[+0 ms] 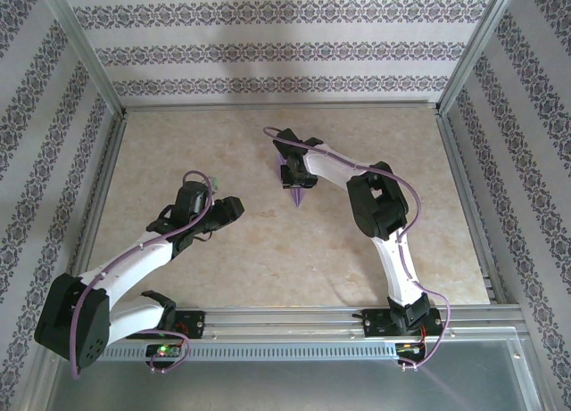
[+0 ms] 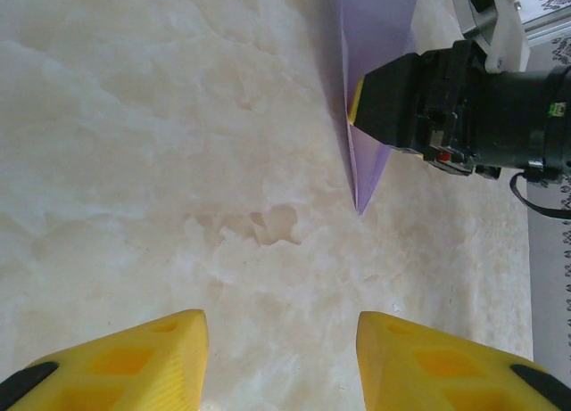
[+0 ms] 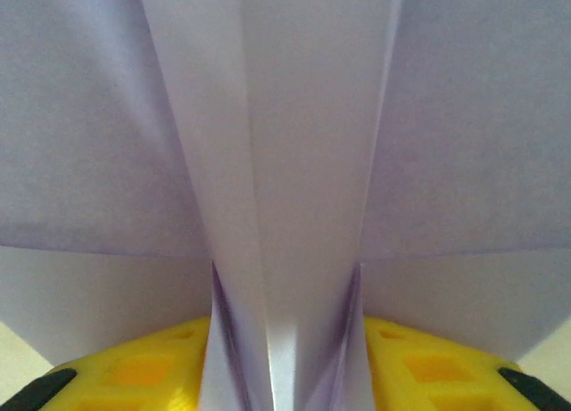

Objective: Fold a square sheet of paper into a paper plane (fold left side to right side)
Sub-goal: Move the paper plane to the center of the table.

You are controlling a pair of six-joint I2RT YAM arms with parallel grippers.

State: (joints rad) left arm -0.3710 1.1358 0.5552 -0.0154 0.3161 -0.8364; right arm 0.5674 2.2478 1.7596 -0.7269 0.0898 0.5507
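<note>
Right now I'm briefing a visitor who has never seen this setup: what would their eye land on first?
The purple paper plane stands out mid-table, nose toward the arms' bases, against the pale marble table. The right fingers are opening on both sides of its middle fold, and the wings spread wide across the right wrist view. The left fingers are apart and empty, facing the plane's tip.

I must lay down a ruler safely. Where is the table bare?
The table is bare in its far-left corner, to the right of the right arm, and at the front between that arm and the left arm. The centre is crowded, where the right gripper is opening around the paper plane with the open left gripper close by.
</note>
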